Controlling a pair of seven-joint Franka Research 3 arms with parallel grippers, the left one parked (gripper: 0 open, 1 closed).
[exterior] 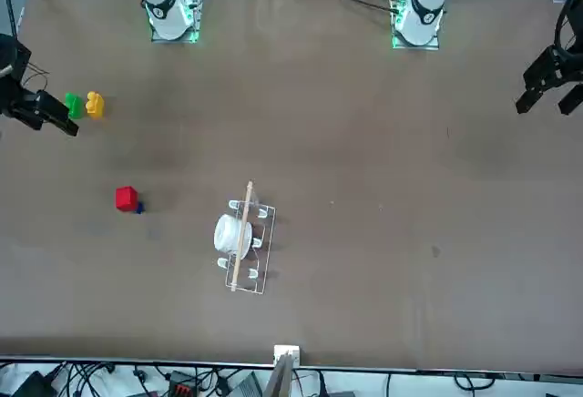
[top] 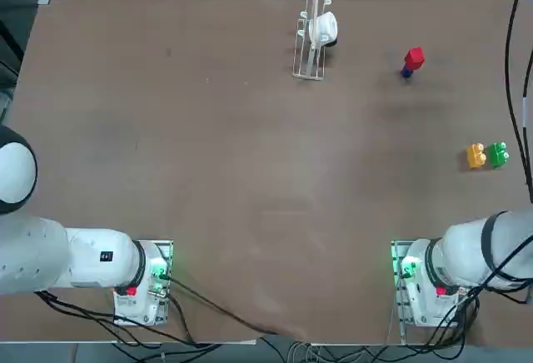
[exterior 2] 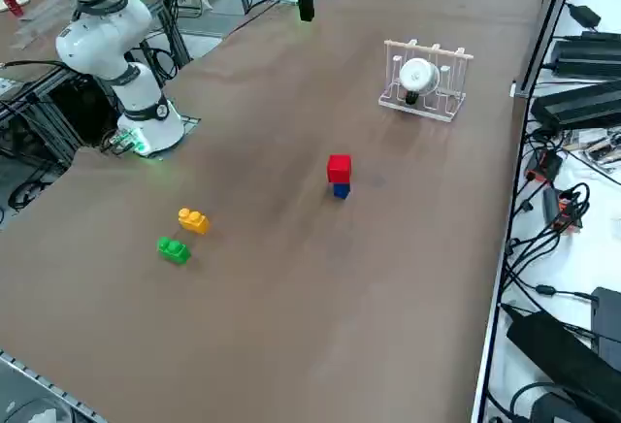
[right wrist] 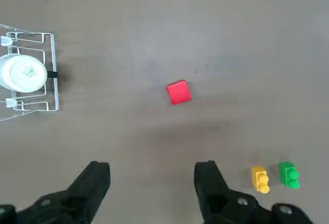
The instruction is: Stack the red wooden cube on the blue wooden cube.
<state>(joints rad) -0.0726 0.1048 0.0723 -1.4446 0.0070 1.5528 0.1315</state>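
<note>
Beneath the red wooden cube [exterior 2: 339, 167], the blue wooden cube [exterior 2: 341, 190] barely shows; right tool [right wrist: 151, 175] gapes empty.

The light is soft and even over the brown table [top: 208, 171]; no spot is very bright or very dark. Shadows are faint and small; the red wooden cube [exterior 2: 339, 167] casts only a thin dark patch beside it. In the wrist view the right gripper [right wrist: 151, 183] looks dark and a bit fuzzy; the table beyond looks sharp.
</note>
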